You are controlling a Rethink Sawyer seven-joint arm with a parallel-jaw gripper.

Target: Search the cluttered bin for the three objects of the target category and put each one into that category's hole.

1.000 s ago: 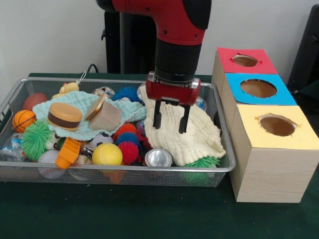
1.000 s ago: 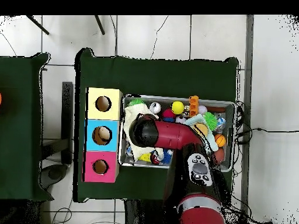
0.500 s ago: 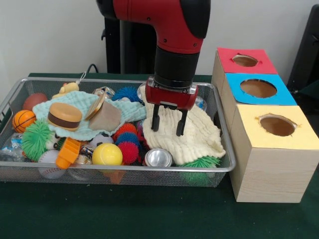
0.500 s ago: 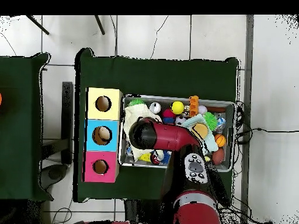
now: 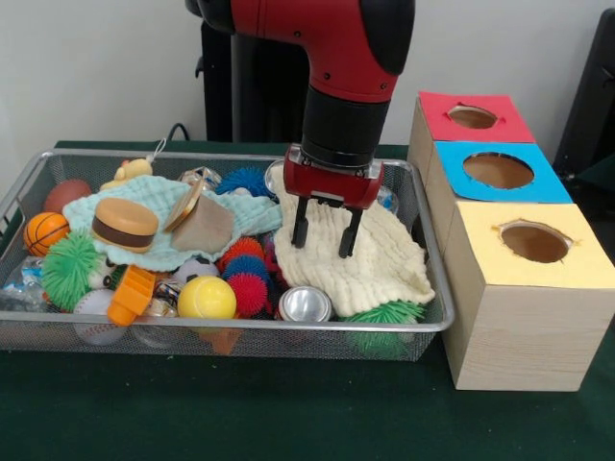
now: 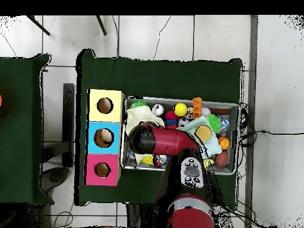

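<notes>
Crinkled cream cloth [image 5: 370, 259] lies beneath spread fingers [image 5: 300, 230].

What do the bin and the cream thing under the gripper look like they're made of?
The bin looks like fine metal wire mesh with a shiny silver rim. The cream thing looks like soft crinkled cloth, matte, lying in folds. The gripper hangs open over it.

A dark green counter [image 5: 240, 413] carries a wire-mesh bin [image 5: 240, 338] filled with toys and cloths. Just beside the bin stands a row of three wooden boxes touching one another, each with a round hole on top: yellow box [image 5: 527, 298], blue box [image 5: 437, 187], red box [image 5: 419, 130].
</notes>
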